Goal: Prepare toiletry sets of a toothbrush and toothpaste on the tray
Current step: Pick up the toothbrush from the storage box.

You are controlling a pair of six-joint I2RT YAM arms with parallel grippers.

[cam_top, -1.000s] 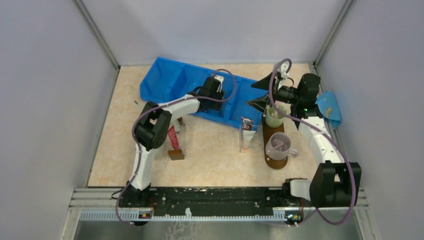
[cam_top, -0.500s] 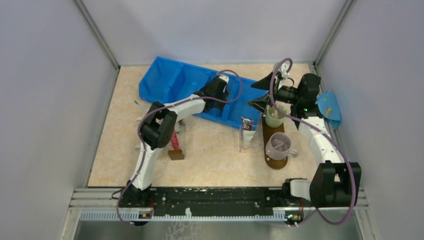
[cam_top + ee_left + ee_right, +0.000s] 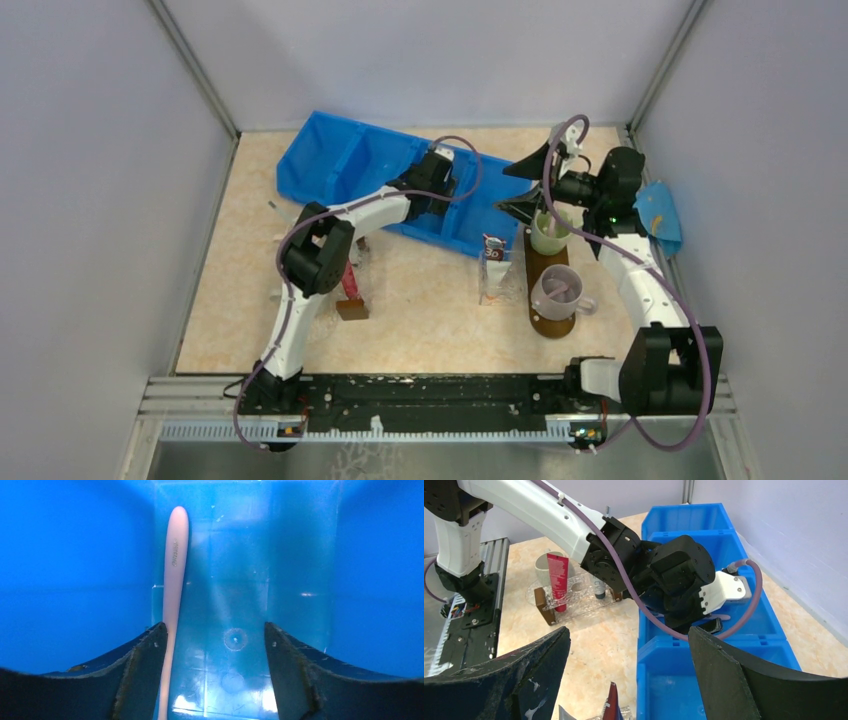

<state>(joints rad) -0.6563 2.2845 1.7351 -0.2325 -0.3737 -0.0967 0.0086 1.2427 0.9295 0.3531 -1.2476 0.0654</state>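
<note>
A pale pink toothbrush (image 3: 173,570) lies lengthwise on the floor of a blue bin compartment (image 3: 240,580). My left gripper (image 3: 215,630) is open over it, and the brush runs along the inner side of the left finger (image 3: 145,665). From above, the left gripper (image 3: 440,178) sits inside the blue bin (image 3: 350,165). My right gripper (image 3: 522,188) hangs open and empty near the bin's right end. The dark brown oval tray (image 3: 548,324) carries two mugs (image 3: 556,288). One toothpaste tube (image 3: 492,249) stands left of the tray. A red tube (image 3: 346,276) stands further left.
A clear holder (image 3: 574,597) with a small brown block (image 3: 540,601) holds the red tube (image 3: 557,580). A blue cloth (image 3: 660,215) lies by the right wall. Grey walls close in the table on three sides, and a black rail (image 3: 430,395) runs along the near edge.
The left arm has reached a little further right along the bin and its jaws have spread wider. The right arm has stayed put.
</note>
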